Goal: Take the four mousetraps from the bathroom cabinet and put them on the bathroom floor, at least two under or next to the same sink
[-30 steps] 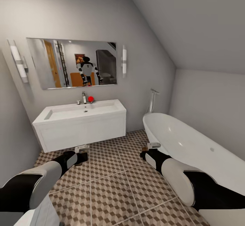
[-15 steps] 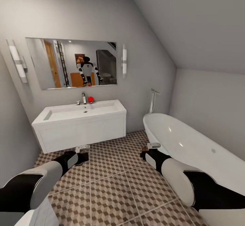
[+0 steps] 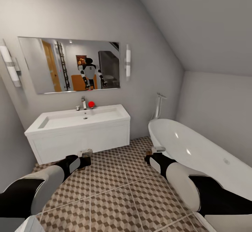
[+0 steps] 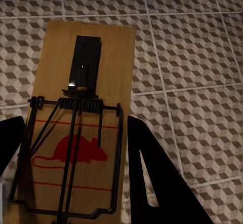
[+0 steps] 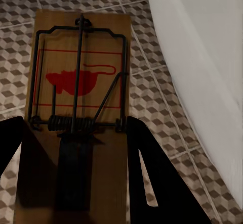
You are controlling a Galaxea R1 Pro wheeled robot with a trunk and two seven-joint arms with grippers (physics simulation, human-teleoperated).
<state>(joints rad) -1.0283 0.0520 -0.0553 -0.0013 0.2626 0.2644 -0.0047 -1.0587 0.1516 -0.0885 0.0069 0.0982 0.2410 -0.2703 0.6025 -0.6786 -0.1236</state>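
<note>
- Setting: a bathroom with a sloped ceiling and a bathroom floor point(image 3: 115, 193) of square tiles printed with brown, beige and white cubes.
- Sink point(image 3: 78, 117): a long white basin on a white vanity against the far wall, with a chrome tap point(image 3: 83, 103) and a small red object point(image 3: 91, 104) beside the tap.
- Mirror point(image 3: 70, 64): mounted above the sink, between two wall lights; it reflects the robot.
- Bathtub point(image 3: 196, 151): white, oval, along the right wall.
- Left gripper point(image 3: 85, 157): held above the floor just in front of the vanity; its dark fingers point(image 4: 152, 178) are clamped on a mousetrap point(image 4: 83, 118), a wooden board with a wire spring and a red mouse print.
- Right gripper point(image 3: 155, 152): held above the floor just beside the bathtub; clamped on a second mousetrap point(image 5: 78, 97) of the same kind.
</note>
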